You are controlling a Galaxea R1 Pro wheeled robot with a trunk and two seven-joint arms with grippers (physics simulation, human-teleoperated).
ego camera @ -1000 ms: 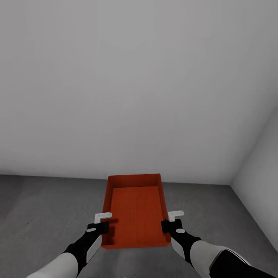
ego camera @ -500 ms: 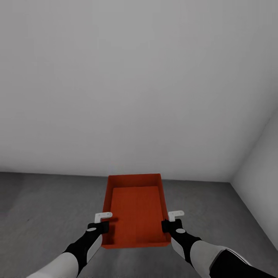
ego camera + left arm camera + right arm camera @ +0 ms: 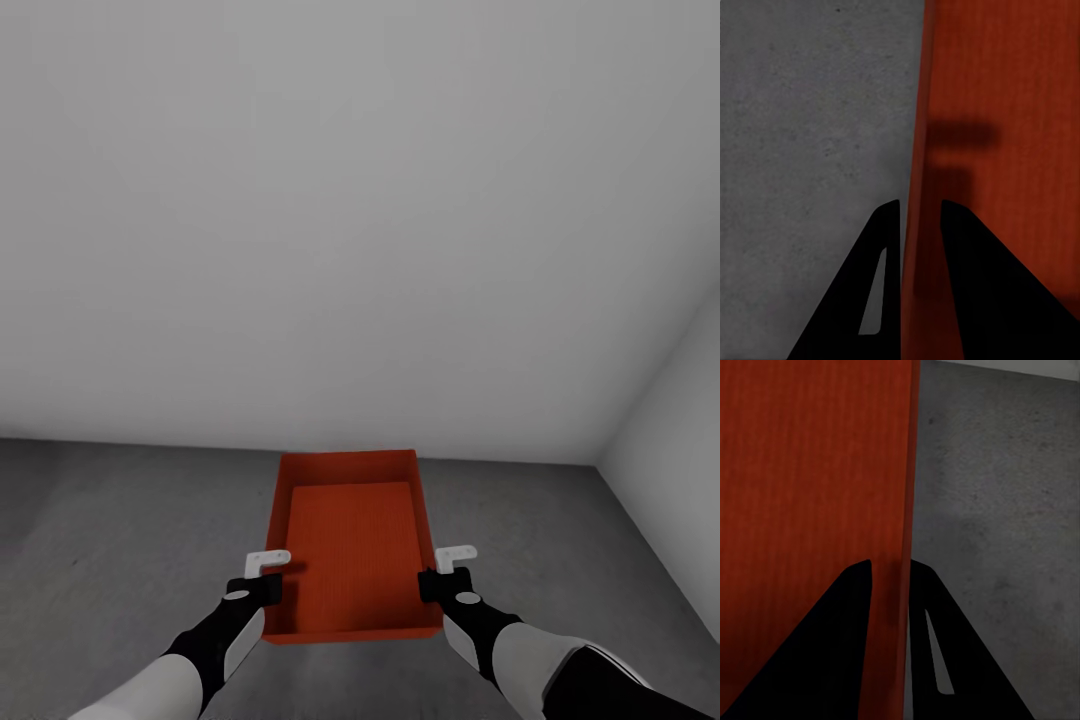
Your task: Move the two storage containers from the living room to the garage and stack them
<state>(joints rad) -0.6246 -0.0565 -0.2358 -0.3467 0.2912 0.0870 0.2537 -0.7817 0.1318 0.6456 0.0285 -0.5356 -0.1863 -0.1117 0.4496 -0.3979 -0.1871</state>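
An orange-red storage container (image 3: 352,545) hangs in front of me over the dark grey concrete floor (image 3: 120,540), held by both arms. My left gripper (image 3: 272,590) is shut on its left wall, one finger inside and one outside, as the left wrist view shows at the gripper (image 3: 919,217) pinching the thin wall (image 3: 916,150). My right gripper (image 3: 432,585) is shut on the right wall in the same way, with the gripper (image 3: 891,570) clamped on the wall edge (image 3: 909,472). The container is empty. The second container is out of view.
A plain white wall (image 3: 330,220) stands close ahead. A second white wall (image 3: 680,440) meets it in a corner at the right. Bare concrete lies to the left and right of the container.
The view has shifted slightly, the floor line rising a little higher. The container and both grippers keep their place relative to me.
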